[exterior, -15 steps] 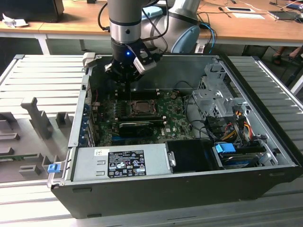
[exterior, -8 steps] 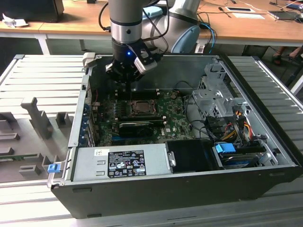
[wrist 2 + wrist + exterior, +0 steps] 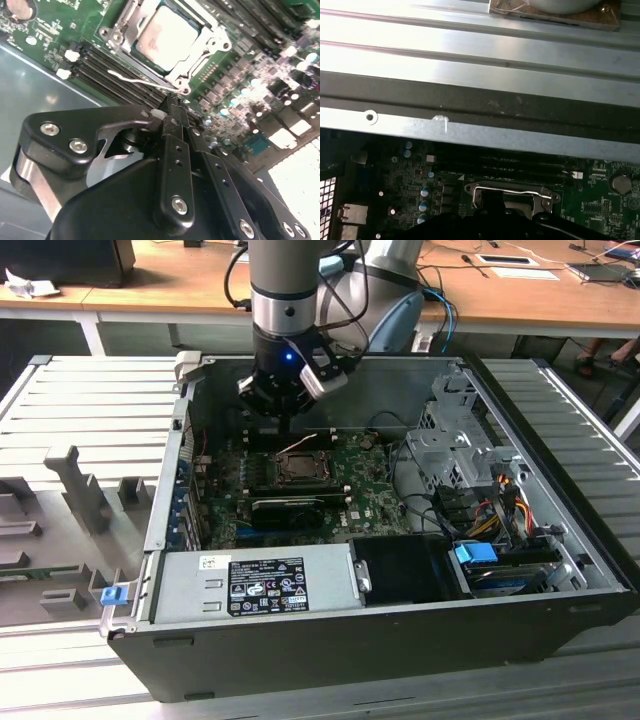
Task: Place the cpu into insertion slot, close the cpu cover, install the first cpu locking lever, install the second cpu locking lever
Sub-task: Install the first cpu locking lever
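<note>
Second wrist view: square matte-silver cpu point(image 3: 167, 36)

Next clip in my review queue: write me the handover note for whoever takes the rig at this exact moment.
End effector: inside the open computer case, low over the far edge of the insertion slot; it looks closed with nothing held.
CPU: lying in the insertion slot on the green motherboard, metal top showing.
CPU cover: appears down around the chip.
Locking lever: a thin wire lever stands loose at the socket edge nearest the end effector, seemingly unlatched.
Done: CPU placed, cover seemingly closed.
Left: at least this lever; I cannot tell the other's state.
</note>
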Robot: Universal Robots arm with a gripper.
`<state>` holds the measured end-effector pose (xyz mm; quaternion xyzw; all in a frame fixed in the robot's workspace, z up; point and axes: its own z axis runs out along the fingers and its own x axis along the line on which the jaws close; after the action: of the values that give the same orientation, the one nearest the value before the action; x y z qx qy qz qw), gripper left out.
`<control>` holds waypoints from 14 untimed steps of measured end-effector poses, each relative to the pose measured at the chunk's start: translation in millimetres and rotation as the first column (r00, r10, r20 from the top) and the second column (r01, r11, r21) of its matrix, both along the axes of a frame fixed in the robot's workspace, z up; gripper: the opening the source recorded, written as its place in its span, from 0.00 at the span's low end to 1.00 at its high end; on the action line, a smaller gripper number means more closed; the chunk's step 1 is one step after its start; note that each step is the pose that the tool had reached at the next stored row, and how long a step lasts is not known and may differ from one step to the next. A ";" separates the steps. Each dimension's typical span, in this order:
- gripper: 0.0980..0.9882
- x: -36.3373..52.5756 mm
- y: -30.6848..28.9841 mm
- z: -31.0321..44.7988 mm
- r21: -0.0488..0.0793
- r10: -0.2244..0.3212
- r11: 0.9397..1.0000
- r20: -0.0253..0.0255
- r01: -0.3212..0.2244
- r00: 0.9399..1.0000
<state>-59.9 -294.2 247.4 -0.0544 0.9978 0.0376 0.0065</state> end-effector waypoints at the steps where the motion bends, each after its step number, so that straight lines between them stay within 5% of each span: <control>1: 0.01 0.3 0.0 -0.5 0.009 -0.001 1.000 0.000 0.001 1.000; 5: 0.01 1.4 0.0 -4.2 0.039 -0.006 0.999 0.000 0.006 1.000; 14: 0.01 15.4 0.3 -18.3 0.044 -0.006 0.999 0.000 0.006 1.000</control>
<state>-44.6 -293.9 229.1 -0.0515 0.9969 0.0593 0.0078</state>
